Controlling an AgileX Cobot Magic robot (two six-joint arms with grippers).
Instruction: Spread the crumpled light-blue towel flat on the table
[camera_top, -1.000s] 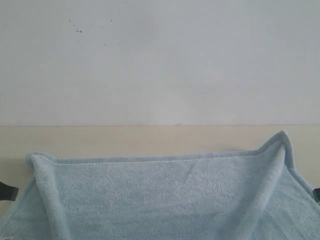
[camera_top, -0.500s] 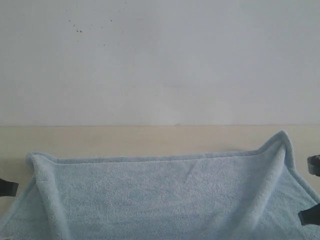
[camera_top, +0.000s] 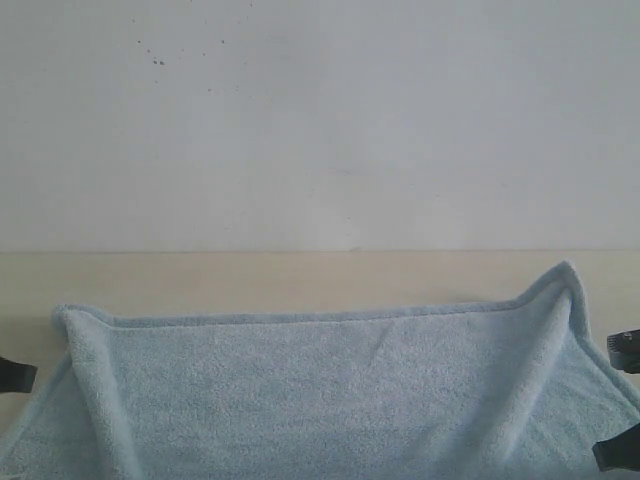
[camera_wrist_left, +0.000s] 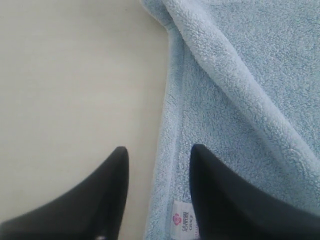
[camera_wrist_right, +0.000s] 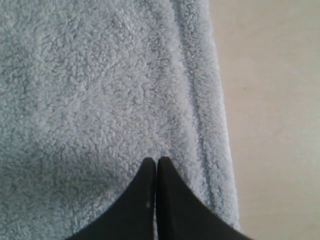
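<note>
The towel (camera_top: 330, 400) is lying on the table (camera_top: 300, 280), filling the near part of the exterior view, and we are seeing it mostly opened out. Its far hem is running almost straight across, parallel to the wall (camera_top: 320, 120), with a strip of bare table between. The far right corner is standing up in a soft peak, and a ridge is running down from it toward the near edge. At the far left corner another fold is rolling inward and trailing down the cloth.

We are holding the left gripper (camera_wrist_left: 159, 150) with its fingers released and well apart: one finger is hanging over bare table, the other over the towel, and the towel's side hem is lying between them. They are gripping nothing. A small white label (camera_wrist_left: 182, 222) is showing at that hem, just beside the finger over the cloth.

We are holding the right gripper (camera_wrist_right: 156, 162) clenched, its two tips pressed together above the towel, just inside the side hem, with bare table beyond. We cannot tell whether the tips are touching the pile.
</note>
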